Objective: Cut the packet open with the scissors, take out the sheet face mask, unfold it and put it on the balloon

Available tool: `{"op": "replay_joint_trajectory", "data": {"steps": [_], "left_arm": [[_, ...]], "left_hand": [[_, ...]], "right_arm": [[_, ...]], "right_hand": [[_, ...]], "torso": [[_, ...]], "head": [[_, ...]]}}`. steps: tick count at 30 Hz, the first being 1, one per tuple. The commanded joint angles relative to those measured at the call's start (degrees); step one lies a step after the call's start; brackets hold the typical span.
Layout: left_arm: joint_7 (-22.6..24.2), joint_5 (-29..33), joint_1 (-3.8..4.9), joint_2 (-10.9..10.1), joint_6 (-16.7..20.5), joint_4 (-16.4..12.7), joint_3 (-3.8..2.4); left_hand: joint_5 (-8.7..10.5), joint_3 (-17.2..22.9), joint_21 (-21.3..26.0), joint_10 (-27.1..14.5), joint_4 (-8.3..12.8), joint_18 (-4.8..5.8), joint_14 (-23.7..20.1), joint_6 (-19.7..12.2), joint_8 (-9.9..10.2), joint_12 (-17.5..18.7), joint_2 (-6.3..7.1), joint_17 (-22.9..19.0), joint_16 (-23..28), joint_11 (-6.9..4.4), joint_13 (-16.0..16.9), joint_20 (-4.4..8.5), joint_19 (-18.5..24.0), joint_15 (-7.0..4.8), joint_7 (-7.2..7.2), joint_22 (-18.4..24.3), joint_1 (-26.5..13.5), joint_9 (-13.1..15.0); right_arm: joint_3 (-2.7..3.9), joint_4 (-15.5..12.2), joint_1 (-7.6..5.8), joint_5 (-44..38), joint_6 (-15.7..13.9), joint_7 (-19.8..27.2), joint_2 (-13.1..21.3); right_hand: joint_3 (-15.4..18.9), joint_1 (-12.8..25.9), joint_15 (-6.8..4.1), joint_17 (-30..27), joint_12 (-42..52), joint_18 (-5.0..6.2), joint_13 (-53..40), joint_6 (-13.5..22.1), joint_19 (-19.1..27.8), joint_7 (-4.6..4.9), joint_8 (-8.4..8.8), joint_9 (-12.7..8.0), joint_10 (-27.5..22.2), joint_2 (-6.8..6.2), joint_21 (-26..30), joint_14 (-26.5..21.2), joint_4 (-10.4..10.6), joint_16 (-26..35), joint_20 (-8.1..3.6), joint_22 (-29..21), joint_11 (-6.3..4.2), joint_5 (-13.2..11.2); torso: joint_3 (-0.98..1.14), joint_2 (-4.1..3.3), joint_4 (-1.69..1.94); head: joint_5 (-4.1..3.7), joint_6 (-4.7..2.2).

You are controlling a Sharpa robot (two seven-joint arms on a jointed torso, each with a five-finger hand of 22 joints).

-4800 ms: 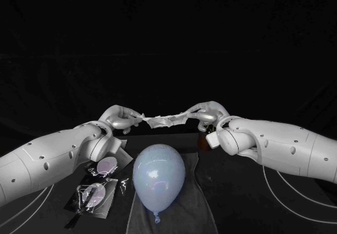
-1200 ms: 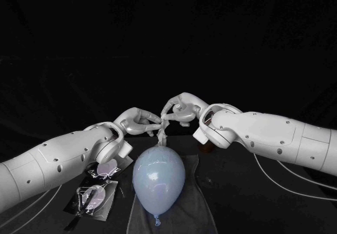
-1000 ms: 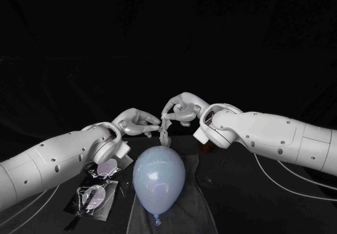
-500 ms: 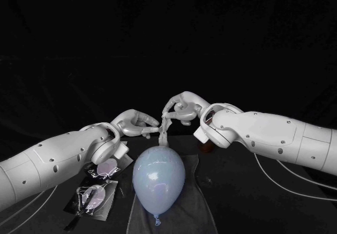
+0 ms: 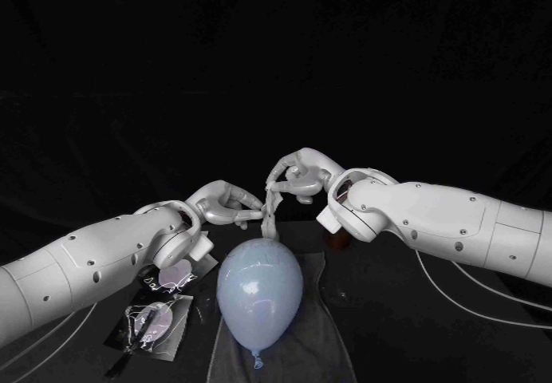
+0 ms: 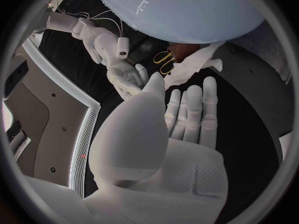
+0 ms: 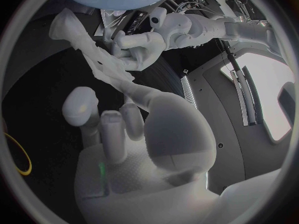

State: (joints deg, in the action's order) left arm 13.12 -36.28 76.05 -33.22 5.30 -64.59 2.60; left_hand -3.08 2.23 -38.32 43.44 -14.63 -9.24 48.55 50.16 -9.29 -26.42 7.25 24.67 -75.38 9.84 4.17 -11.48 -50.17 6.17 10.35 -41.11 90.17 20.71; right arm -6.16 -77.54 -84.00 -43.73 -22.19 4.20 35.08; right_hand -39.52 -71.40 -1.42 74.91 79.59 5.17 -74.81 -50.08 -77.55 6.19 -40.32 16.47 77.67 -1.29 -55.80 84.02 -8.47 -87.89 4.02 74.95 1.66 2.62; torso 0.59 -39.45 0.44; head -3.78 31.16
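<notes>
A pale blue balloon (image 5: 260,291) lies lengthwise on a grey cloth (image 5: 317,327), knot toward me. The white sheet face mask (image 5: 270,217) hangs as a crumpled, twisted strip just above the balloon's far end. My right hand (image 5: 301,179) pinches its upper end. My left hand (image 5: 224,203) sits lower and to the left, its fingertips on the strip's middle. In the right wrist view my left hand (image 7: 140,45) is at the mask (image 7: 81,40) with its fingers parted. In the left wrist view the mask (image 6: 193,67) lies just past my outstretched fingers (image 6: 190,109), under the balloon (image 6: 181,7).
The cut packet (image 5: 155,319) lies flat on the table left of the balloon, a second shiny piece (image 5: 172,275) just behind it. Yellow scissor handles (image 6: 163,62) lie beyond the mask, near my right arm. Cables (image 5: 483,307) curve across the table at right.
About five seconds ago the mask was stretched sideways between my parted hands. The hands have since come together and it hangs down. Over the last second the right hand rose slightly.
</notes>
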Motion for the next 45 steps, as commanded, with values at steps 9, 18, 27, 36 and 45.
{"op": "replay_joint_trajectory", "data": {"steps": [9,18,27,36,45], "left_arm": [[-2.6,-2.3,-0.03,1.2,1.6,0.5,0.00],[-2.3,-1.3,-0.03,1.6,3.1,0.6,0.00],[-0.4,1.3,-0.03,1.8,5.2,0.8,0.00],[0.7,2.1,-0.03,1.7,6.8,0.9,0.00],[1.9,3.1,-0.01,0.7,8.3,0.3,-0.07]], "left_hand": [[0.28,-1.6,-1.4,0.4,-0.8,-1.28,1.9,-0.9,-0.3,-0.8,0.02,-0.9,-1.4,-0.41,0.1,0.22,-1.4,-0.37,1.72,-0.7,0.4,-0.4],[0.28,-1.1,-2.8,3.0,-0.8,-1.33,4.3,1.1,-2.1,-2.9,-2.48,-1.6,-2.7,-1.48,0.7,1.06,-2.8,-1.36,0.41,-1.6,2.2,-0.4],[0.27,3.0,-5.1,8.2,-1.4,-1.34,6.9,6.8,-5.2,-3.7,-7.17,-2.2,-4.0,-3.17,0.6,2.54,-3.9,-2.98,-2.94,-3.3,5.3,-0.1],[0.28,8.2,-8.3,14.6,0.5,-1.28,12.7,9.7,-8.5,-2.8,-7.37,3.7,-6.2,-5.48,0.2,4.46,-4.4,-5.13,-3.98,-5.9,6.9,1.9],[0.27,16.4,-10.5,16.6,1.2,-1.19,13.1,9.1,-9.9,-0.3,-4.53,3.9,-6.3,-5.76,0.1,4.99,-3.0,-5.39,-4.06,-8.4,4.5,4.1]], "right_arm": [[0.06,-0.5,-0.02,1.1,-0.6,0.7,-0.1],[0.06,-0.9,-0.02,1.4,-0.5,0.7,0.0],[0.06,-0.6,-0.02,1.5,-0.4,0.6,0.1],[0.05,-0.2,-0.01,1.5,-0.4,0.6,0.2],[-0.01,1.4,0.13,0.8,0.0,-1.4,0.3]], "right_hand": [[-0.2,0.5,-0.52,8.2,0.2,0.92,-0.1,-0.3,-0.5,0.04,-0.10,0.1,0.4,0.08,-0.2,3.8,0.0,-0.2,0.08,7.0,0.12,0.2],[-0.3,0.6,-0.53,8.2,0.2,0.93,0.0,-0.4,-0.5,0.02,-0.14,0.1,0.4,0.08,-0.2,3.8,-0.1,-0.2,0.06,7.0,0.11,0.2],[-0.3,0.6,-0.53,8.2,0.2,0.93,0.0,-0.4,-0.5,0.02,-0.14,0.1,0.4,0.08,-0.2,3.8,-0.1,-0.2,0.06,7.0,0.11,0.2],[-0.3,0.6,-0.53,8.2,0.2,0.93,0.0,-0.4,-0.5,0.02,-0.14,0.1,0.4,0.08,-0.2,3.8,-0.1,-0.2,0.06,7.0,0.11,0.2],[-0.4,0.7,-0.54,8.1,0.0,0.95,0.1,-0.4,-0.4,0.02,-0.19,0.1,0.2,0.05,-0.2,3.8,-0.2,-0.2,0.04,7.0,0.10,0.2]], "torso": [[0.00,0.00,0.01],[-0.01,0.02,0.01],[-0.01,0.00,0.00],[-0.01,0.03,-0.01],[0.00,0.03,-0.01]], "head": [[-0.04,-0.06],[-0.05,-0.06],[-0.04,0.04],[0.14,0.11],[0.21,0.12]]}}
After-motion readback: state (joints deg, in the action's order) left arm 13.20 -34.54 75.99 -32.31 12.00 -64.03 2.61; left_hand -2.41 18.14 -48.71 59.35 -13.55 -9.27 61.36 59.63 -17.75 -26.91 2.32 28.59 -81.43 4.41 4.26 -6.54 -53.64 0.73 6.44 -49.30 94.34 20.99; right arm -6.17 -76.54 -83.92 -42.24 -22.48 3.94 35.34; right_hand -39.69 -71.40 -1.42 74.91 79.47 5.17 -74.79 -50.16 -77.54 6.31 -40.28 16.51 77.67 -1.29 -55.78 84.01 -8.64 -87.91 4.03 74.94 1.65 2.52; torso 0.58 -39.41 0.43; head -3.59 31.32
